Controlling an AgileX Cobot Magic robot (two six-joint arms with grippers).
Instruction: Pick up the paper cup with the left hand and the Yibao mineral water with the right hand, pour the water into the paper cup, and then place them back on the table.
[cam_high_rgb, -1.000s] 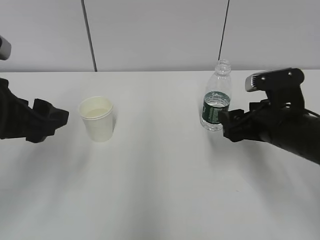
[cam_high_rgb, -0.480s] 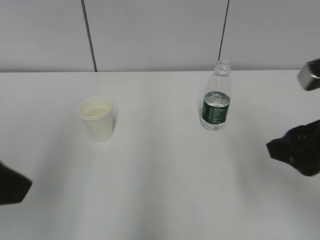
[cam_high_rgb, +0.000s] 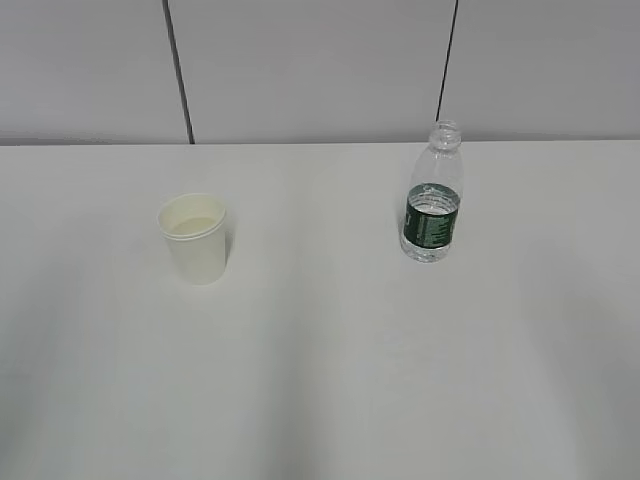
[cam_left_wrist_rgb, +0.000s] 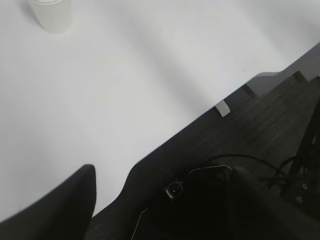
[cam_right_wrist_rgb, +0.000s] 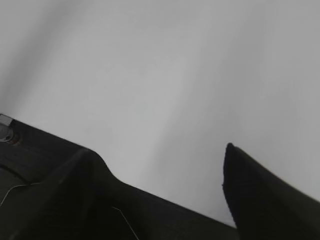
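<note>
The paper cup (cam_high_rgb: 197, 238) stands upright on the white table (cam_high_rgb: 320, 390), left of the middle. The Yibao mineral water (cam_high_rgb: 434, 196), uncapped and with a dark green label, stands upright right of the middle. Neither arm shows in the exterior view. In the left wrist view the cup (cam_left_wrist_rgb: 51, 13) is far off at the top left, and my left gripper (cam_left_wrist_rgb: 112, 175) is open and empty over the table's near edge. In the right wrist view my right gripper (cam_right_wrist_rgb: 157, 150) is open and empty over bare tabletop; the bottle is out of that view.
A grey panelled wall (cam_high_rgb: 320, 70) with two dark seams runs behind the table. In the left wrist view the table's edge (cam_left_wrist_rgb: 220, 107) runs diagonally, with dark floor and cables (cam_left_wrist_rgb: 260, 165) beyond it.
Both arms have drawn back from the cup and the bottle and have left the exterior view. The cup and the bottle stand where they were.
</note>
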